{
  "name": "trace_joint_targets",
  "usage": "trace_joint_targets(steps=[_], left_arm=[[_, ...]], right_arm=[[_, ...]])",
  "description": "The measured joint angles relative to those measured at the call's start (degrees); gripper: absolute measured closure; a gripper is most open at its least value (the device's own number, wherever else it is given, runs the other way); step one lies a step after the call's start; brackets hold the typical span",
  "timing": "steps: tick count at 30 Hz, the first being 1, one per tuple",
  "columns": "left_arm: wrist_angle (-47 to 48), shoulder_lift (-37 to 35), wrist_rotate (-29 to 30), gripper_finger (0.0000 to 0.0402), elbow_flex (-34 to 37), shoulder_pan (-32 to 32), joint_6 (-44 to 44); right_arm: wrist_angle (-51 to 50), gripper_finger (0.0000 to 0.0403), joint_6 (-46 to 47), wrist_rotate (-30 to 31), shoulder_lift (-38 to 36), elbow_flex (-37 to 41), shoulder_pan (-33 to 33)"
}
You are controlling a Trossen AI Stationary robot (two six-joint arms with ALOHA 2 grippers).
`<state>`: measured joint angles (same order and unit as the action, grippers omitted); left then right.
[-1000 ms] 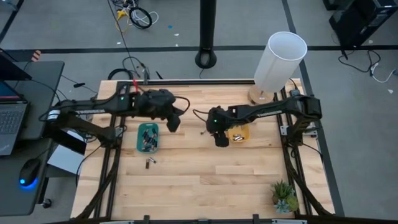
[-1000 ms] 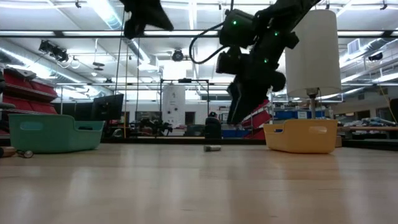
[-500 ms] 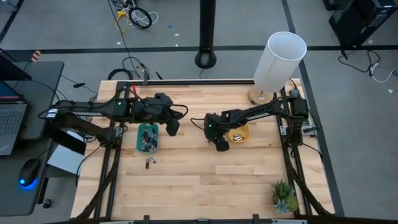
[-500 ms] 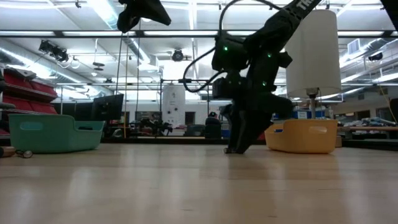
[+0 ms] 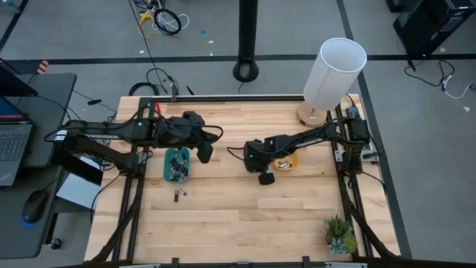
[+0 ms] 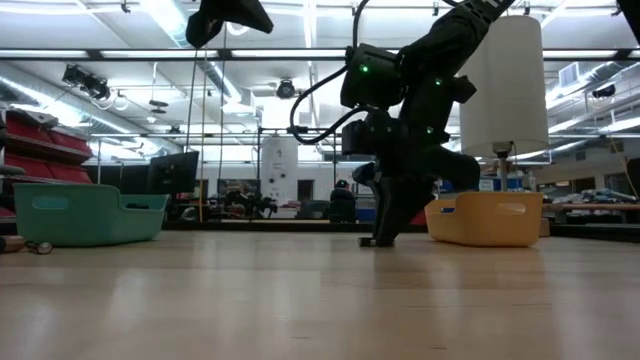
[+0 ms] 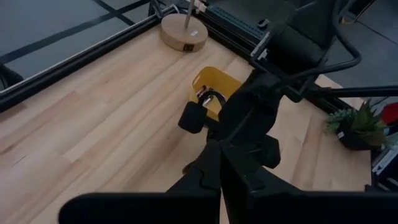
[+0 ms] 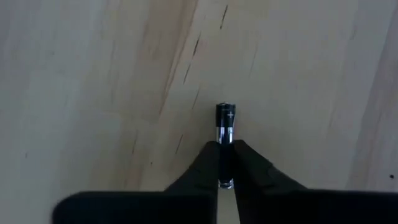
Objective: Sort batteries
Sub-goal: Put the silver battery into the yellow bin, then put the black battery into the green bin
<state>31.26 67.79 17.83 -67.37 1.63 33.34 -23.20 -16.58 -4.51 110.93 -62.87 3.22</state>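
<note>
My right gripper (image 8: 226, 163) is down at the table's middle (image 5: 265, 179), left of the yellow tray (image 5: 285, 160), and shut on a dark battery (image 8: 225, 127) with a silver band. The yellow tray holds a few batteries. The green tray (image 5: 177, 164) holds several more. Two loose batteries (image 5: 178, 195) lie on the wood in front of the green tray. My left gripper (image 5: 203, 151) hangs shut with nothing in it, high above the table just right of the green tray. My right gripper pinches the battery's round sides (image 8: 225, 149) between its two fingers, on the half nearer the wrist. The fingers (image 6: 378, 235) come from above, pointing down, and lie across the battery. The battery lies flat on the table, its plus end (image 8: 225, 111) sticking out past the fingertips.
A white lamp (image 5: 335, 74) stands at the far right corner on a round wooden base. A small potted plant (image 5: 340, 234) sits at the near right corner. Bare wood stretches across the near half of the table (image 5: 245, 223).
My right gripper has come down from above the table to the tabletop, shifting slightly toward the near edge. It has shut on the battery lying there. The battery still rests on the wood.
</note>
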Motion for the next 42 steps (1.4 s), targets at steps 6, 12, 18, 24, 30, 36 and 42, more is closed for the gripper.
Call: trace_joint_targets(steps=[6,12,18,24,30,36,42], left_arm=[[-0.05,0.00,0.48,0.0392,0.00,0.00,-0.02],[-0.13,0.00,0.59,0.0392,0.00,0.00,-1.39],[-0.11,-0.01,0.59,0.0392,0.00,0.00,-2.86],[-0.11,0.00,0.59,0.0392,0.00,0.00,-3.25],[3.23,0.53,-4.33,0.0356,0.00,0.87,-0.32],[17.76,1.04,-14.51,0.0297,0.06,8.24,17.83],[19.64,4.56,-14.61,0.0298,3.54,20.87,40.37]], right_arm=[[-0.22,0.0381,-0.04,-0.81,-1.86,0.22,0.33],[-3.86,0.0383,4.62,-1.06,-8.63,0.57,2.16],[-15.34,0.0384,10.08,2.53,-21.03,0.48,2.60],[-28.32,0.0369,19.38,5.89,-30.47,1.72,5.84],[-30.00,0.0250,24.48,6.00,-33.92,3.12,8.67],[-26.54,0.0198,32.48,6.01,-38.51,3.10,7.84],[-12.53,0.0219,36.98,11.78,-41.16,3.06,2.66]])
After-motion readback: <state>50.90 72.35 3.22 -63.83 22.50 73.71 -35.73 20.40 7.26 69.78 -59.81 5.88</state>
